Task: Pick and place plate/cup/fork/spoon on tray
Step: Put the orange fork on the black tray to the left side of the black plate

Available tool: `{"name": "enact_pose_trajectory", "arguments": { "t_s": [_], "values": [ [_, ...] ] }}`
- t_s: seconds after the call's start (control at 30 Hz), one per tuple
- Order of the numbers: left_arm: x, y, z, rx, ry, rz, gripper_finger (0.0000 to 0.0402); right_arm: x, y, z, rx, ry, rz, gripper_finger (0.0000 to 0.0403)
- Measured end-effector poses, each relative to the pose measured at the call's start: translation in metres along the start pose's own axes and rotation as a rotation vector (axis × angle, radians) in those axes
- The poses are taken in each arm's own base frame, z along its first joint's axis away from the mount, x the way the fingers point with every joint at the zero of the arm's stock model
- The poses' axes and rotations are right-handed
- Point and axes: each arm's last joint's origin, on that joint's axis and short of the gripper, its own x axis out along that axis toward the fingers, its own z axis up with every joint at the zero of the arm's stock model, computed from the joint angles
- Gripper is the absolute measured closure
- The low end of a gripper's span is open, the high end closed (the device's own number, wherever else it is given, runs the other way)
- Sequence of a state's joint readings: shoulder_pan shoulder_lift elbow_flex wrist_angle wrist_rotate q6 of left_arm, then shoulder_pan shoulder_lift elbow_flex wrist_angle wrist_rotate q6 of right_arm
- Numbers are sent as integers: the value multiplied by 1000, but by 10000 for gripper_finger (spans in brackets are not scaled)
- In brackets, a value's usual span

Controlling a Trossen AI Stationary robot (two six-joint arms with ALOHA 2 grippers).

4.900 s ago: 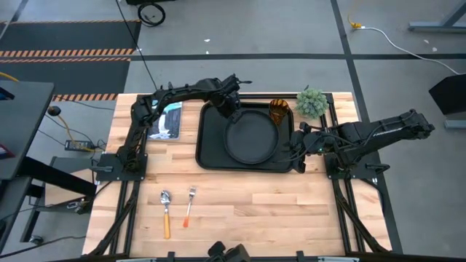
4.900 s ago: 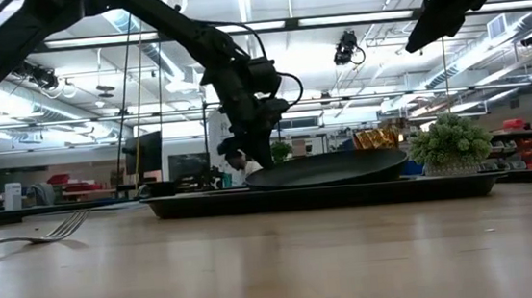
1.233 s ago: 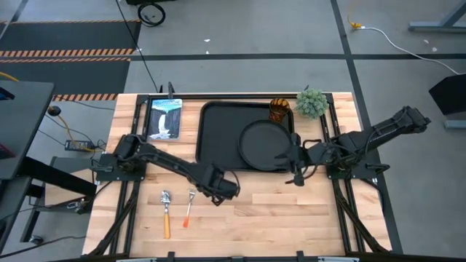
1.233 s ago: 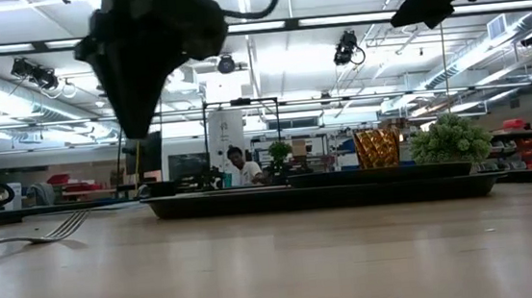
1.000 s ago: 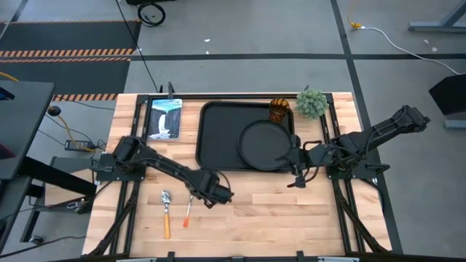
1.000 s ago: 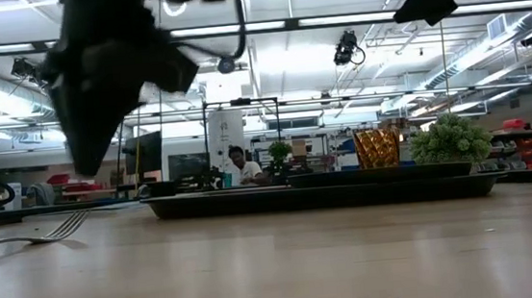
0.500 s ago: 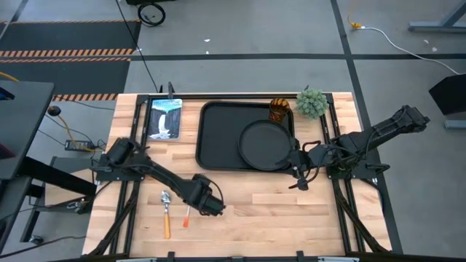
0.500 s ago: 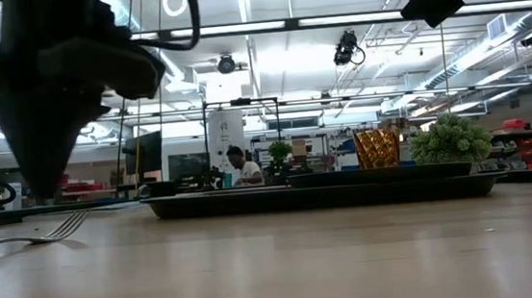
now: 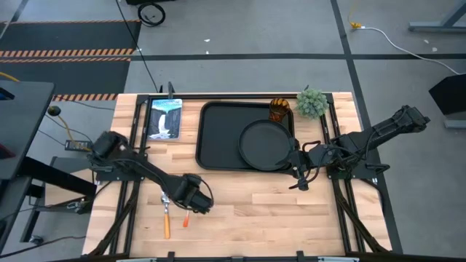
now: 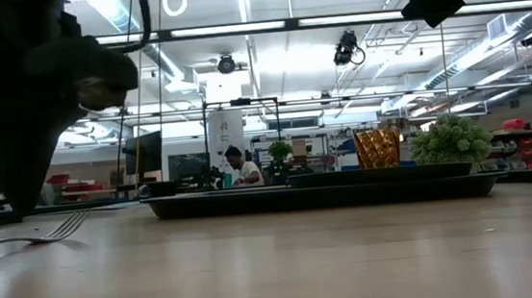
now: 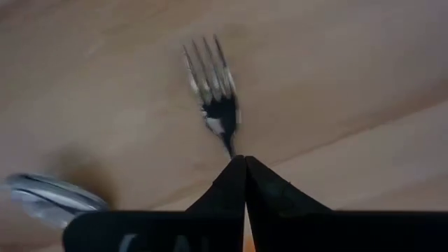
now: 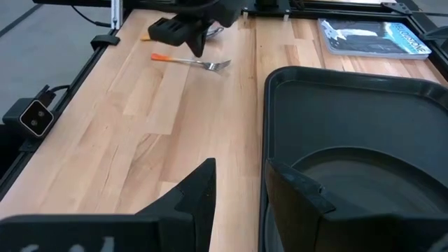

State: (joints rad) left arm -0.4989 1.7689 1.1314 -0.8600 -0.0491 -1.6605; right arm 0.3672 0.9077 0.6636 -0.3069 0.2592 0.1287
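- Fork [image 11: 215, 91]: lies flat on the tabletop [image 9: 277, 204] near the front edge, left of centre, tines toward the tray and orange handle toward the front edge; the left gripper [image 9: 191, 198] hangs directly over its handle, fingers [image 11: 225, 189] pressed together tip to tip with nothing between them, just behind the tines in the left wrist view.
- Spoon [image 9: 166, 211]: lies just left of the fork, parallel to it, bowl toward the tray; only the edge of its bowl [image 11: 49, 196] shows in the left wrist view.
- Tray [image 9: 215, 138]: rests at the middle of the tabletop toward the back edge.
- Plate [image 9: 266, 144]: sits inside the tray, in its right half, against the front right corner.
- Cup [image 9: 279, 109]: stands upright in the tray's back right corner, inside the rim.
- Right gripper [image 9: 301, 172]: waits off the tray's front right corner, near the plate; in the right wrist view its fingers [image 12: 199, 189] stand parted, holding nothing.
- Potted plant [image 9: 312, 102]: small, green, near the back right corner of the tabletop, just right of the cup.
- Booklet [image 9: 164, 118]: lies near the back left corner, left of the tray.
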Motion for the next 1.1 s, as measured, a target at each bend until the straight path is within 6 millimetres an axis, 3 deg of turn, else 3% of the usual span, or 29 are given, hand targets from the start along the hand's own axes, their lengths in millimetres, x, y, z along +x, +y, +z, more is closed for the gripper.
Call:
{"name": "enact_pose_trajectory", "arguments": {
  "t_s": [0.33, 0.47, 0.8, 1.1],
  "values": [
    [6, 2, -13, -159, 8, -18, 275, 0, 0, 0, -1, 1, 0, 271],
    [8, 2, -14, -182, 7, -13, 257, 0, 0, 0, -2, 2, 0, 271],
    [27, -3, -15, -148, 25, 25, 286, 0, 1, 1, -10, -3, 31, 271],
    [27, -4, -16, -117, 28, 16, 359, 0, 1, 1, -16, -11, 31, 271]
  ]
}}
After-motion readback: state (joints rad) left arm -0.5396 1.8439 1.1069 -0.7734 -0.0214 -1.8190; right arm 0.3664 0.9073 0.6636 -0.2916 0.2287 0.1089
